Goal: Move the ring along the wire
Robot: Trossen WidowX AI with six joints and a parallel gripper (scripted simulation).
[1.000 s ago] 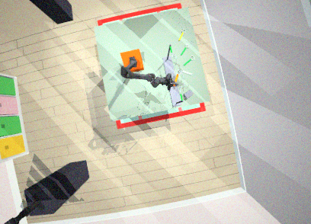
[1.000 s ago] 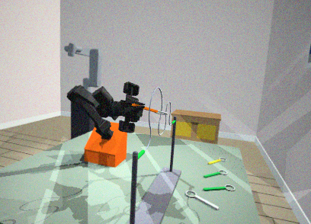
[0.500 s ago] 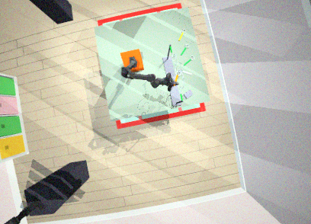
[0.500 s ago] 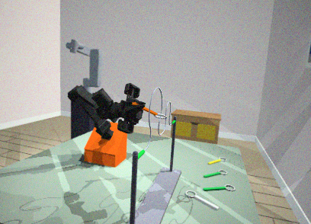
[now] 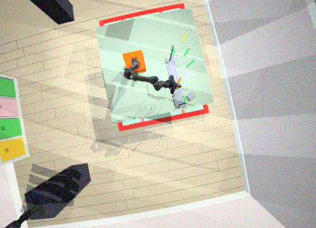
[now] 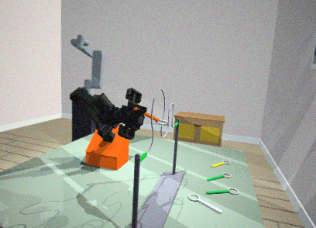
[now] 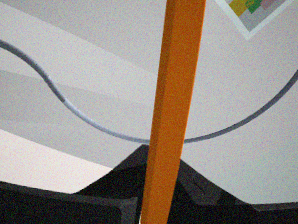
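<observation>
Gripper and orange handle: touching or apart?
Touching. The wrist view shows the orange handle running down between the fingers of the gripper, clamped.

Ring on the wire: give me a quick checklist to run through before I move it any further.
1. Hand shut on the orange handle: ok.
2. Ring away from both green parts, so no letting go here: ok, it is out along the grey stretch.
3. Wire running through the ring: cannot tell; the ring is small outside and unseen from the wrist.
4. Ring clear of the grey wire: cannot tell; they overlap in the exterior view.
5. Ring hanging at the far green part, job done: not ok.
</observation>
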